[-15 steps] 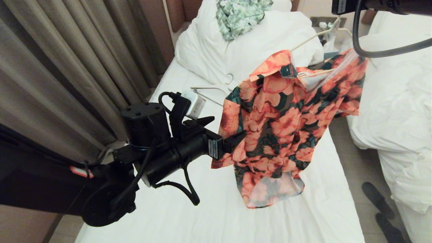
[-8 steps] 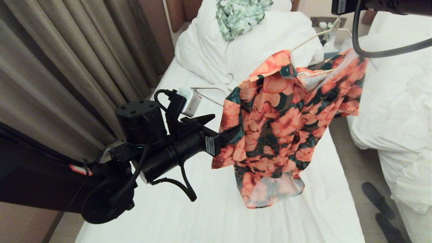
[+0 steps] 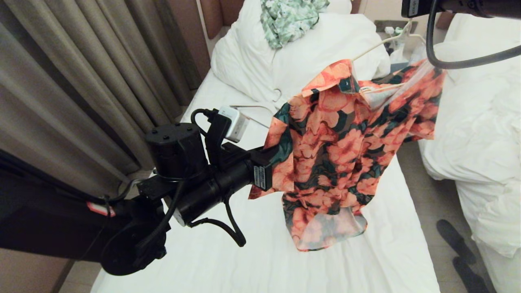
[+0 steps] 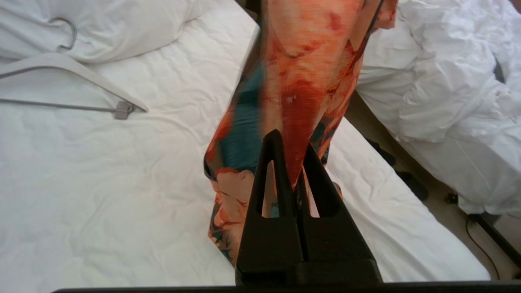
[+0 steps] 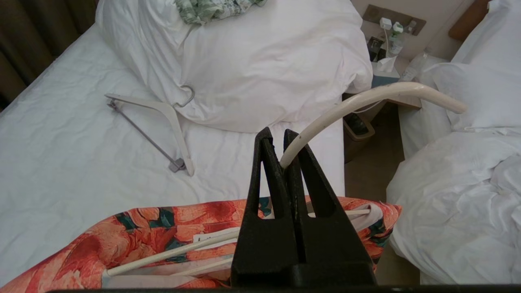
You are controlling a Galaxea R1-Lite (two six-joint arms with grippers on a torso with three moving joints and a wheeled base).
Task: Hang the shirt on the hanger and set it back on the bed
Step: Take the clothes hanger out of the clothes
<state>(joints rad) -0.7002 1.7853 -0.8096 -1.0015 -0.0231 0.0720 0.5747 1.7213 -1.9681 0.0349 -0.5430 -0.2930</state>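
1. The shirt [image 3: 342, 150] hangs in the air above the bed [image 3: 252, 260], its collar spread over the hanger [image 5: 366, 97], so the hanging looks half done.
2. The right gripper [image 5: 281, 142], at one o'clock in the head view, is clamped on the hanger's hook.
3. The left gripper [image 4: 291, 150], at nine o'clock of the shirt, is pinched on its side edge.
4. Left: pulling the shirt's side over the hanger's free end, then laying it on the bed.

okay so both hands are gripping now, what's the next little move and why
Probably draw the left hand gently outward, pulling the shirt edge it pinches over the hanger's free end. The right hand holds the hanger's hook above the bed, and the shirt hangs lopsided.
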